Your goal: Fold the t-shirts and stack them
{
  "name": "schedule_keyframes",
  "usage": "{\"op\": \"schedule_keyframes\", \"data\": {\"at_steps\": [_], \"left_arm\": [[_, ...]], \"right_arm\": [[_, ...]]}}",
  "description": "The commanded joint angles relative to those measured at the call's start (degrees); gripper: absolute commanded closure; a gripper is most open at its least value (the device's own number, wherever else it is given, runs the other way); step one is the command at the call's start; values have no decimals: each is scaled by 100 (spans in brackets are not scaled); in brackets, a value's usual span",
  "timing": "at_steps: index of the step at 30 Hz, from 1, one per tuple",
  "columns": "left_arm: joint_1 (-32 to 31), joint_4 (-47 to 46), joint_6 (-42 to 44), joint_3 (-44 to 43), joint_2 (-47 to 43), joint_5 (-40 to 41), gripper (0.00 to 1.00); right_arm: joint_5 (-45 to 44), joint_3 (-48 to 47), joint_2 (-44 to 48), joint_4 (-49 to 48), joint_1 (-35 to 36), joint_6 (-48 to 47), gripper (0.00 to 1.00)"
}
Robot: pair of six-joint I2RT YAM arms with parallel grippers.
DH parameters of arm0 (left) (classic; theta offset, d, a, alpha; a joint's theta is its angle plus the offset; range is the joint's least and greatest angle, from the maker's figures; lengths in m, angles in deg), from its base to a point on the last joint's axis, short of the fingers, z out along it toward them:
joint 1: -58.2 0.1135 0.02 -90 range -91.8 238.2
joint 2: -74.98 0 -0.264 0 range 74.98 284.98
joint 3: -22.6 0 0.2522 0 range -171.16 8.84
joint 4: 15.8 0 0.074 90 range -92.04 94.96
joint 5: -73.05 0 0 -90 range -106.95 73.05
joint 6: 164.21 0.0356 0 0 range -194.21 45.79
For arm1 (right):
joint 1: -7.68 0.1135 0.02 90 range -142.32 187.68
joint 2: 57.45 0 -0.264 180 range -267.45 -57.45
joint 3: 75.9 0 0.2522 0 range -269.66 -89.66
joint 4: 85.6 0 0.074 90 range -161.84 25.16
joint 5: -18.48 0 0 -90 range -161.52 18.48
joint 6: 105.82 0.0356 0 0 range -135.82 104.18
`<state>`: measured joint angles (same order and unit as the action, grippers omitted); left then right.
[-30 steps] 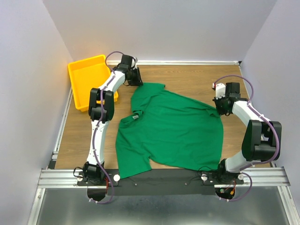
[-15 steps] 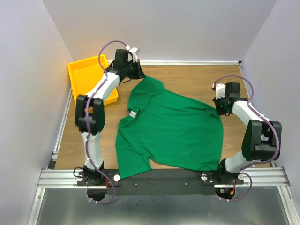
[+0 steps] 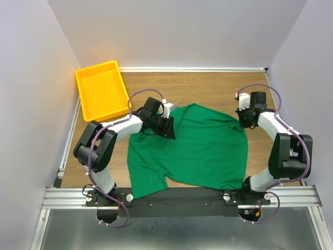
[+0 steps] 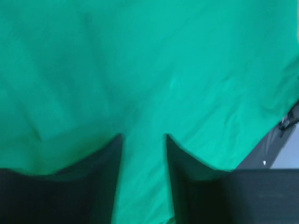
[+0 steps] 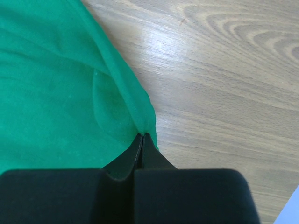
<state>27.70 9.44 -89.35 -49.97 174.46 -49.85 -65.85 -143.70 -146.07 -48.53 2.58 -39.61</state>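
A dark green t-shirt [image 3: 203, 151] lies spread on the wooden counter [image 3: 208, 86], with the left gripper [image 3: 167, 127] low over its far left part. The right gripper [image 3: 244, 120] sits at the t-shirt's right edge, seemingly pinching it. A yellow tray [image 3: 101, 91] stands at the far left.

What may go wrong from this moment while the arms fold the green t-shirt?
1. The right gripper pinches only a thin edge of the t-shirt; a pull may slip it free.
2. The left gripper is over the t-shirt with its fingers apart, so the folded-over part may drop crooked and wrinkle.
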Motion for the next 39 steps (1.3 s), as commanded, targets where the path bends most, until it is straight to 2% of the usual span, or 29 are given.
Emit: {"op": "schedule_keyframes", "data": {"at_steps": [1,4,6,13,17,24,33,39], "left_arm": [[334,-375,-533,-78,-1114,1364,44],[667,-419,-832,-96,-1299,1568,43],[782,-315,-1009,-131,-1169,1385,43],[800,-261,-1290,-192,-720,1084,46],[748,-244,-1080,-403,-483,1014,47],[493,634,-385,-939,431,1075,49],[334,987,-280,-1273,818,1620,50],[255,1145,-183,-1397,1099,1595,50]], "right_arm": [[215,-98,-77,104,-43,85,99],[268,-89,-68,130,-43,94,99],[329,-80,-68,147,-43,120,99],[417,-45,-112,174,-43,164,99],[426,-45,-156,183,-43,164,99],[435,-115,-261,183,-43,164,99],[435,-115,-314,191,-43,164,99],[426,-142,-314,191,-43,173,99]]}}
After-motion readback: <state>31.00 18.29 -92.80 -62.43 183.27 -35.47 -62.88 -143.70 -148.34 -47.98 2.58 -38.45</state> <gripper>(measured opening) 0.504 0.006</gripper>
